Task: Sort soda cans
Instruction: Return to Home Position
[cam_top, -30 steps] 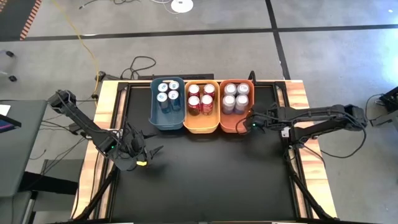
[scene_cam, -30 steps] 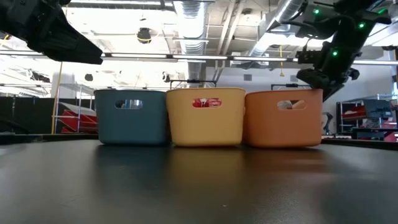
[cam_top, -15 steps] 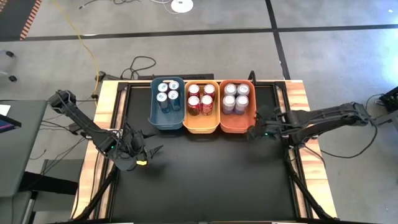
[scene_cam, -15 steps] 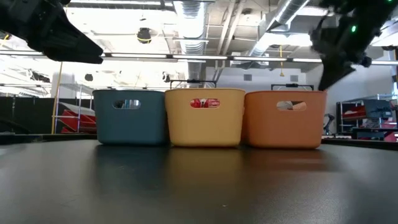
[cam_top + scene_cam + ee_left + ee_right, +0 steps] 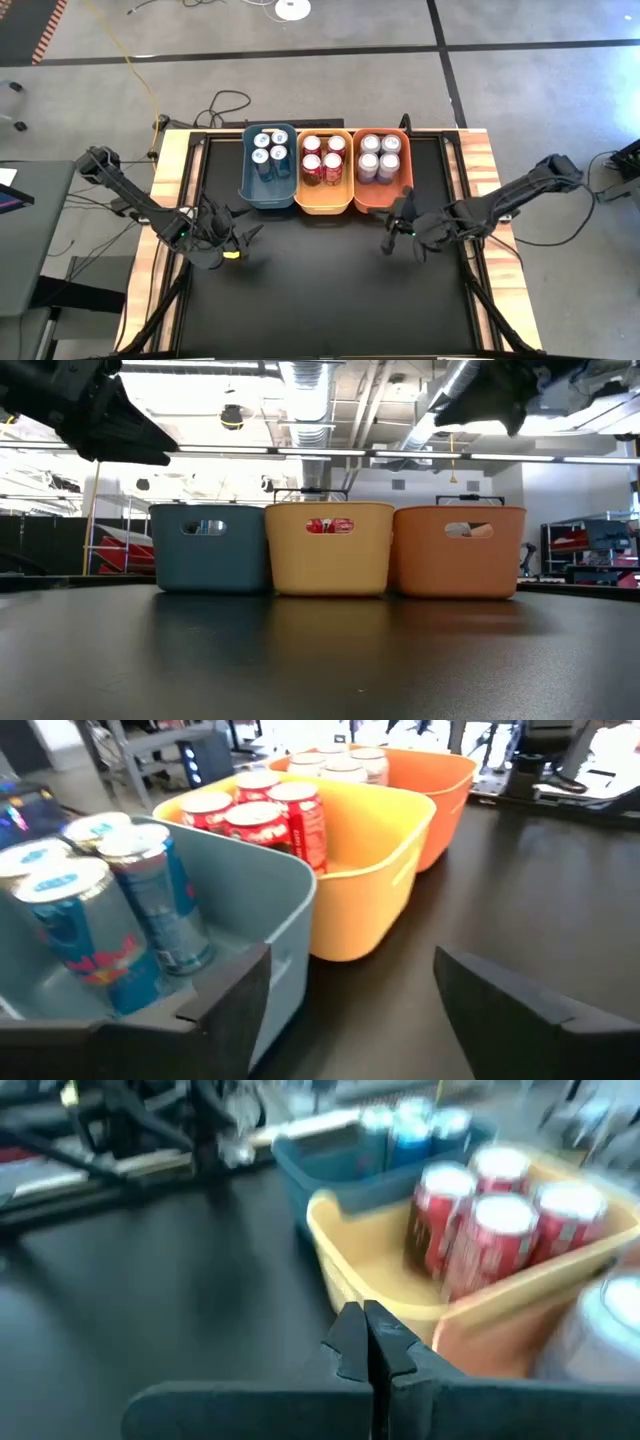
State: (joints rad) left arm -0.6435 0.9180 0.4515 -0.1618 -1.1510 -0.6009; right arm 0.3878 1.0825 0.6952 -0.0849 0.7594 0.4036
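Hanging pressed shut and empty, the right gripper has the soda cans binned just ahead of its jaws, so swinging home low could clip the orange bin; left gripper waits spread wide

Three bins in a row at the far side: one blue bin on the left, one yellow bin in the middle, one orange bin on the right. Twelve soda cans in all, four to each bin: four blue cans in the blue bin, four red cans in the yellow, four silver cans in the orange. Two arms as well: one left arm, one right arm.
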